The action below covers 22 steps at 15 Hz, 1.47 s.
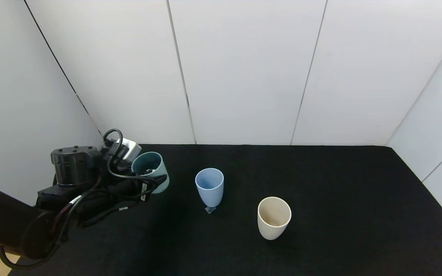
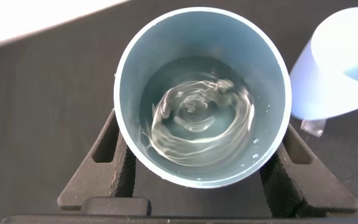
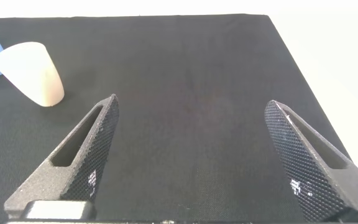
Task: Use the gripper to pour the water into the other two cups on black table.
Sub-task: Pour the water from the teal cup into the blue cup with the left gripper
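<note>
My left gripper (image 1: 152,183) is shut on a teal-green tumbler (image 1: 151,168) at the back left of the black table (image 1: 340,199), to the left of the pale blue cup (image 1: 209,188). In the left wrist view the fingers (image 2: 107,162) press both sides of the tumbler (image 2: 126,93), and clear water (image 2: 197,121) swirls inside it. The blue cup (image 2: 337,74) is close beside it. The cream-white cup (image 1: 274,217) stands upright further right and nearer. My right gripper (image 3: 191,106) is open and empty over bare table, with the cream cup (image 3: 33,74) far off.
A small clear tag (image 1: 210,209) lies at the blue cup's foot. White wall panels (image 1: 244,76) close the table's back and both sides. The right arm does not show in the head view.
</note>
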Each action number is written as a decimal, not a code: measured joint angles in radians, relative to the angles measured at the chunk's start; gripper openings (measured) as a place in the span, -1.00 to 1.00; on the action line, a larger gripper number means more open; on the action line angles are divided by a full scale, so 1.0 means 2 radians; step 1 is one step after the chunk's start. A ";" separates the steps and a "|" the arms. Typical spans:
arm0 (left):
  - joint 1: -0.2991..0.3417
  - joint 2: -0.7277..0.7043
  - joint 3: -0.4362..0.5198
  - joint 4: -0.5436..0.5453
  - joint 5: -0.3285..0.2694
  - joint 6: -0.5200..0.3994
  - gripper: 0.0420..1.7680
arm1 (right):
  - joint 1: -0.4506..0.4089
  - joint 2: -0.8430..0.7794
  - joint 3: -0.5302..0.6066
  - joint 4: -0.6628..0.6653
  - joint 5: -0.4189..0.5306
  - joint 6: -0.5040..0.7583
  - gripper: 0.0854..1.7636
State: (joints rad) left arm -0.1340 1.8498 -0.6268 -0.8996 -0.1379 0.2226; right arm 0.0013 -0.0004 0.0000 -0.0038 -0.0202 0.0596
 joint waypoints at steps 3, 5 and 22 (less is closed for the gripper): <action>-0.010 -0.007 -0.037 0.044 0.008 0.029 0.26 | 0.000 0.000 0.000 0.000 0.000 0.000 0.94; -0.023 -0.010 -0.062 0.075 0.020 0.037 0.26 | 0.000 0.000 0.000 0.000 0.000 0.000 0.94; -0.099 -0.014 -0.209 0.268 0.140 0.198 0.26 | 0.000 0.000 0.000 0.000 0.000 0.000 0.94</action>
State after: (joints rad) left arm -0.3319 1.8217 -1.0453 -0.3632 0.1419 0.6189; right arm 0.0013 -0.0004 0.0000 -0.0038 -0.0200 0.0596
